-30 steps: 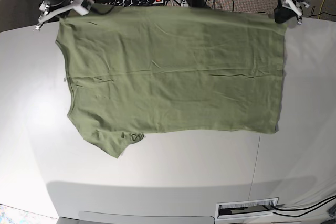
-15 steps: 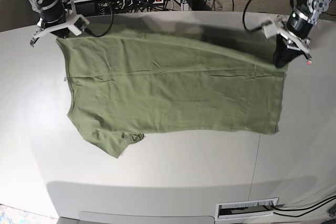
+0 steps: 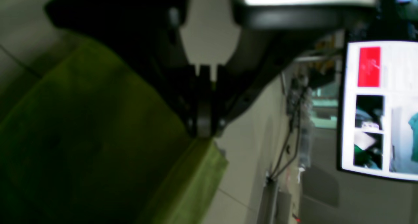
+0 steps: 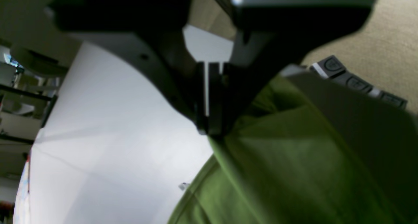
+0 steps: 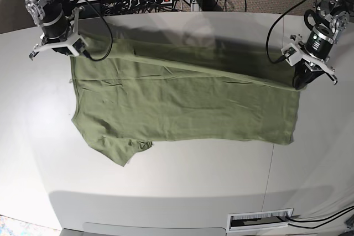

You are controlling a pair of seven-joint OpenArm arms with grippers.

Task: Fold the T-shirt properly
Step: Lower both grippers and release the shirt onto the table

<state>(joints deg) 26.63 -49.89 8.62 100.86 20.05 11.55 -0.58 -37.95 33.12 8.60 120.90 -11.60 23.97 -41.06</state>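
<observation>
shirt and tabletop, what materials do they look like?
T-shirt: soft woven or knit fabric, probably cotton, matte olive; it creases and drapes from both hands. Table: smooth, hard, pale grey sheet, maybe laminate; faint sheen, one thin seam line.

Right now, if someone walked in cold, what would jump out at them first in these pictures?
The big olive T-shirt spread across the white table fills the base view. At its far edge, the right gripper and the left gripper each pinch a corner, lifting that edge into a long fold. One sleeve sticks out toward the near side.
</observation>
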